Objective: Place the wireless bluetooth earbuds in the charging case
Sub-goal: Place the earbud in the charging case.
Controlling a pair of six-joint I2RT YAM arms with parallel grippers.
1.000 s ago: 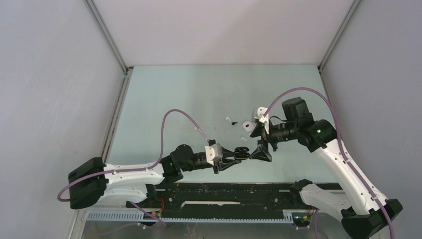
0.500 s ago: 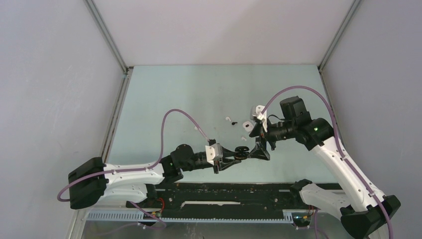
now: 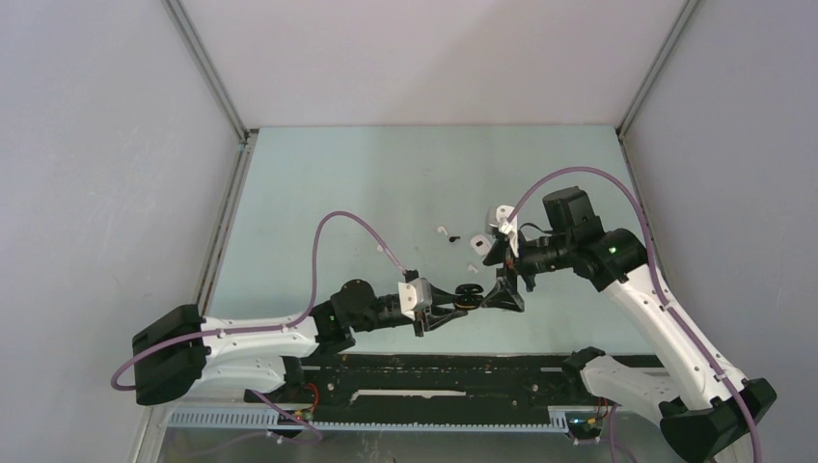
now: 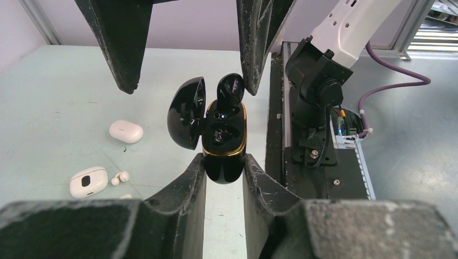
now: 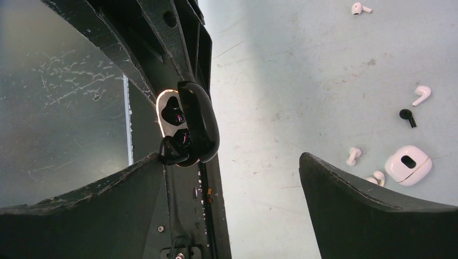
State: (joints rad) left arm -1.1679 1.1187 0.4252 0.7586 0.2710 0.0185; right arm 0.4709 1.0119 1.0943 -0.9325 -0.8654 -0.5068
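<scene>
Left wrist view: the left tool [image 4: 224,168] is pinched narrow on the lower body of the black charging case [image 4: 222,148] and holds it clear of the surface [image 3: 386,193].
Case axis: the long axis runs straight out from the left tool toward the right arm. The lid [image 4: 186,113] is swung open to one side.
Earbud: a black earbud [image 4: 230,89] stands in the far pocket, half proud of the gold rim and not seated.
Other pocket: too dark and glossy to tell whether it is filled.
Right tool: the right tool [image 3: 504,291] is spread wide and holds nothing. Its fingers straddle the open case, and one finger [image 4: 258,48] is at the earbud's side, touching it or just beside it.
Deciding relation: the earbud lies between the right tool's fingers and in line with the case axis, so it probably needs a push down into the pocket, across that axis.
Nearer arm: the right.
Poses: the left forearm lies low and level, reaching right. The right arm is folded at the elbow, its wrist turned back toward the left arm.
Surface: further white earbuds [image 5: 421,94], another black one [image 5: 406,115] and two white cases [image 4: 126,131] lie well apart from both tools.
Risk: a sideways nudge could tip the earbud out.
</scene>
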